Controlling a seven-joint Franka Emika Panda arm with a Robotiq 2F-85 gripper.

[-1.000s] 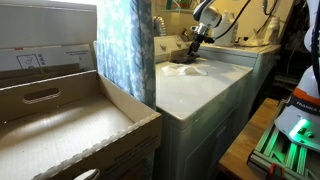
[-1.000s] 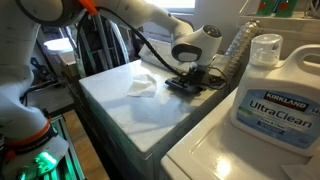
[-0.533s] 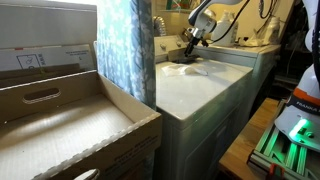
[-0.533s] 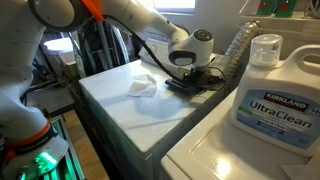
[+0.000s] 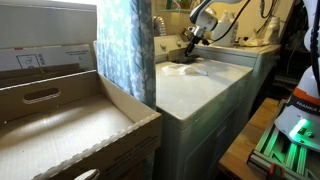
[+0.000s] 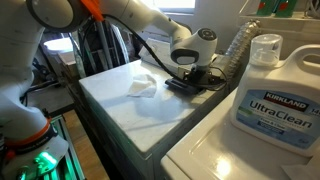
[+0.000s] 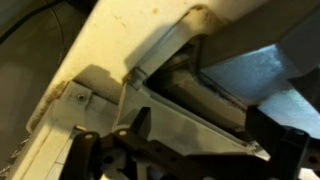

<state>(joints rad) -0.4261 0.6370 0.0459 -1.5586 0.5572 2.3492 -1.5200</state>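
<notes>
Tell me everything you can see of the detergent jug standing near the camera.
The detergent jug is translucent whitish plastic with a white cap and a blue label that reads Kirkland UltraClean. It stands upright on a white appliance top, close to the camera in an exterior view, with its right side cut off by the frame edge. Only that surface appears to touch it. The pincer is farther back, clear of the jug.

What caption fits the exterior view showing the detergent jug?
Panda pincer low at a dark flat object on a white appliance top, crumpled white cloth beside it, Kirkland jug in the foreground.
</notes>
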